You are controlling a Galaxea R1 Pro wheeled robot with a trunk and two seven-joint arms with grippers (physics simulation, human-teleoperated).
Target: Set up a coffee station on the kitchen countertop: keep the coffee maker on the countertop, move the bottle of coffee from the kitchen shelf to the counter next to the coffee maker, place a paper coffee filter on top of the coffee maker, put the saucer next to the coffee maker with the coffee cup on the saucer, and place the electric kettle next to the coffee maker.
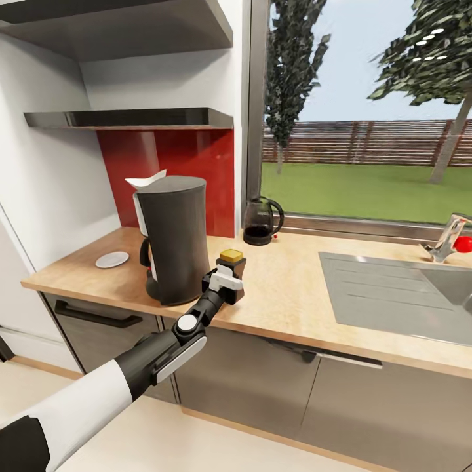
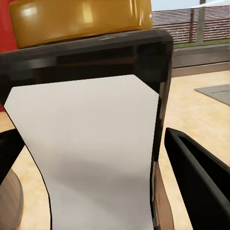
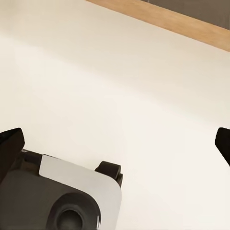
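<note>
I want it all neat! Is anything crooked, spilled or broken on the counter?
Nothing is spilled or broken. The paper coffee filter sits a bit lopsided, poking past the coffee maker top. The saucer has no cup yet. The left tool is around the bottle of coffee.

The left gripper (image 1: 229, 280) is closed around the bottle of coffee (image 1: 232, 263), which stands upright on the countertop (image 1: 288, 295) just right of the coffee maker (image 1: 172, 239). A paper filter (image 1: 147, 179) sits on top of the machine. The saucer (image 1: 112, 259) lies on the counter to the maker's left, near the wall. The kettle (image 1: 261, 221) stands farther back by the window, left of the sink (image 1: 400, 288). The black shelf (image 1: 131, 118) hangs above.
</note>
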